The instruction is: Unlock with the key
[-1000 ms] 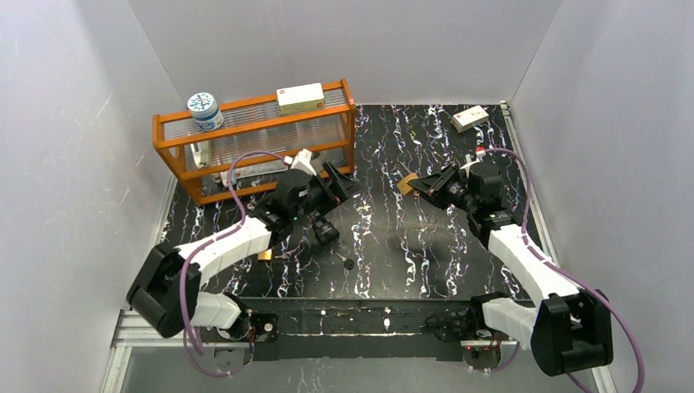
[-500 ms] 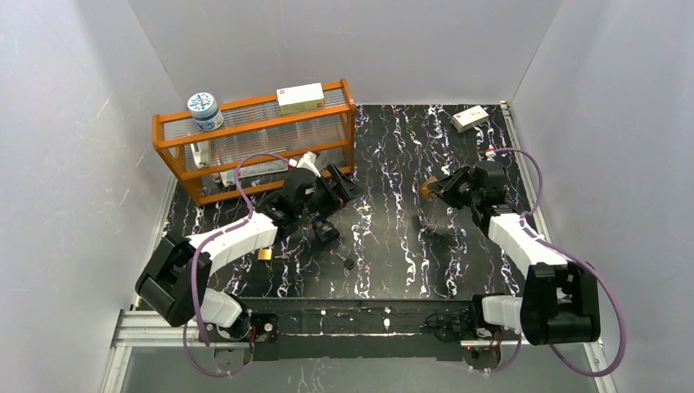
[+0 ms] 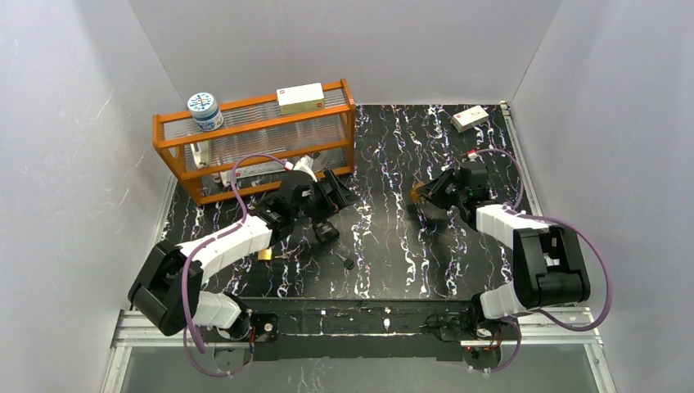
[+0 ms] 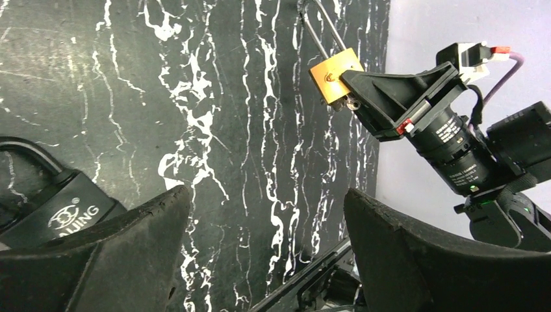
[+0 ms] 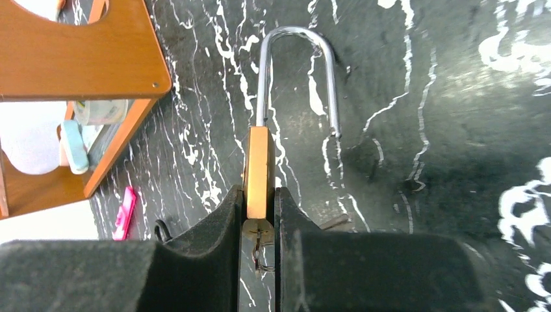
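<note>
My right gripper [image 5: 258, 192] is shut on a brass padlock [image 5: 258, 170] with a long steel shackle [image 5: 297, 39]. One shackle leg ends free outside the body. A silver key [image 5: 258, 229] with a ring sticks out of the lock's base, between the jaws. From above, that padlock [image 3: 419, 190] hangs low over the mat at centre right in the right gripper [image 3: 427, 191]. My left gripper [image 3: 333, 193] stands open and empty near the rack. Its wrist view looks across at the brass padlock [image 4: 334, 75].
An orange rack [image 3: 254, 139] at back left carries a tin [image 3: 204, 110] and a white box [image 3: 299, 97]. A black padlock [image 3: 325, 232], a small brass padlock [image 3: 264, 255] and a black-headed key [image 3: 349, 264] lie on the mat. Another white box [image 3: 469, 118] sits back right.
The right arm has come down, lowering the brass padlock toward the mat. The left arm has barely shifted and stays open.
</note>
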`<state>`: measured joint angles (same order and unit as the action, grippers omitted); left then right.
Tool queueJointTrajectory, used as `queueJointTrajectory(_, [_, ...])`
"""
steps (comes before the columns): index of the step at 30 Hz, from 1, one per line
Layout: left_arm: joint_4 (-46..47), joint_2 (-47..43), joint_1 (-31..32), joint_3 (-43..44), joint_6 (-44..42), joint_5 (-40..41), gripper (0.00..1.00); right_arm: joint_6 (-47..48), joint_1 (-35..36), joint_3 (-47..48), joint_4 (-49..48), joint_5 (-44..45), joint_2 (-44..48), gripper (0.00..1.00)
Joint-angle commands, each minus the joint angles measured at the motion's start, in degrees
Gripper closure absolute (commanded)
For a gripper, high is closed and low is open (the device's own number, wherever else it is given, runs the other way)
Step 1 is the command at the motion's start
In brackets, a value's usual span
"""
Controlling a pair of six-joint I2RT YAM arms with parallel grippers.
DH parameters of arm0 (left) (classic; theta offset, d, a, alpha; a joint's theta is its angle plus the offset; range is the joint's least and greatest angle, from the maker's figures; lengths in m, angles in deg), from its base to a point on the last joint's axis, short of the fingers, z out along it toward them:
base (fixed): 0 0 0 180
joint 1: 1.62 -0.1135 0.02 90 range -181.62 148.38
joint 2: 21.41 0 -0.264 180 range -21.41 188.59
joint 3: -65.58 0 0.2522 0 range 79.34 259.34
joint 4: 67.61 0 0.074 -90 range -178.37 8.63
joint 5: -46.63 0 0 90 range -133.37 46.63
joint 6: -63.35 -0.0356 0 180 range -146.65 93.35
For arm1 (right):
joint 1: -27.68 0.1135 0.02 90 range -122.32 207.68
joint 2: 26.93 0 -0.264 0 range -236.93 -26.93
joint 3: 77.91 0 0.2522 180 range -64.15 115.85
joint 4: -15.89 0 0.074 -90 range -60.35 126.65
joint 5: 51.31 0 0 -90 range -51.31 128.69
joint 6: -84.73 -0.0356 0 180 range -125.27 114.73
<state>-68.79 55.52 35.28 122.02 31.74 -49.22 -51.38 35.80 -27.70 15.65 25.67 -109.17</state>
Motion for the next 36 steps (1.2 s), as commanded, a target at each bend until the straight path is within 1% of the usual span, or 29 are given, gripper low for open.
queueJointTrajectory(1, [-3.05, -0.97, -0.85, 0.62, -2.22, 0.86, 0.14, -2.52, 2.15, 1.13, -7.74, -2.55, -1.21, 0.99])
queueJointTrajectory(5, [-3.12, -0.59, -1.04, 0.67, -2.06, 0.46, 0.14, -8.61, 2.17, -1.52, -10.03, -5.95, -3.46, 0.99])
queueJointTrajectory(9, [-3.16, -0.96, -1.18, 0.46, -1.6, 0.55, 0.14, -12.33, 2.16, -3.78, -13.1, -7.43, -5.19, 0.99])
queueJointTrajectory(13, [-3.8, -1.46, -1.3, 0.37, -1.53, 0.68, 0.14, -12.08, 2.12, -3.3, -14.07, -7.49, -6.9, 0.99])
queueJointTrajectory(17, [-4.46, -2.2, -1.39, 0.22, -1.7, 1.22, 0.14, -9.59, 1.43, -1.7, -14.85, -6.78, -8.54, 0.97])
queueJointTrajectory(19, [-4.93, -2.37, -1.46, 0.21, -1.8, 1.57, 0.14, -8.3, 0.92, -0.14, -14.24, -7.06, -9.95, 0.9])
queueJointTrajectory(21, [-5.73, -2.8, -1.57, 0.3, -1.86, 2.46, 0.14, -6.99, 0.4, 1.74, -13.59, -9.04, -12.15, 0.85])
queueJointTrajectory(23, [-7.82, -4.17, -1.66, 0.4, -1.79, 4.86, 0.15, -5.33, 0.23, 3.97, -10.7, -10.08, -12.94, 0.77])
queueJointTrajectory(26, [-12.11, -7.63, -1.75, -0.1, -1.85, 13.3, 0.14, -3.57, 0.07, 5.28, -7.66, -8.41, -12.6, 0.61])
queueJointTrajectory(28, [-14.54, -10.08, -1.84, -0.51, -2.6, 16.93, 0.13, -2.33, 0.0, 5.74, -6.18, -6.94, -12.26, 0.53])
queueJointTrajectory(30, [-16.01, -12.11, -1.88, -0.81, -3.33, 19.93, 0.12, -0.97, -0.27, 6.27, -4.82, -6.1, -12.27, 0.48])
queueJointTrajectory(32, [-17.9, -13.71, -1.99, -0.69, -4.13, 22.72, 0.12, 0.46, -0.59, 7.24, -3.95, -6.18, -12.67, 0.46])
queueJointTrajectory(34, [-19.63, -14.87, -2.01, -0.43, -4.86, 25.28, 0.11, 1.93, -0.83, 8.46, -2.84, -6.66, -13.15, 0.45])
queueJointTrajectory(36, [-21.51, -15.78, -2.1, -0.08, -5.34, 27.63, 0.1, 3.28, -1.0, 9.67, -0.98, -5.28, -13.17, 0.45])
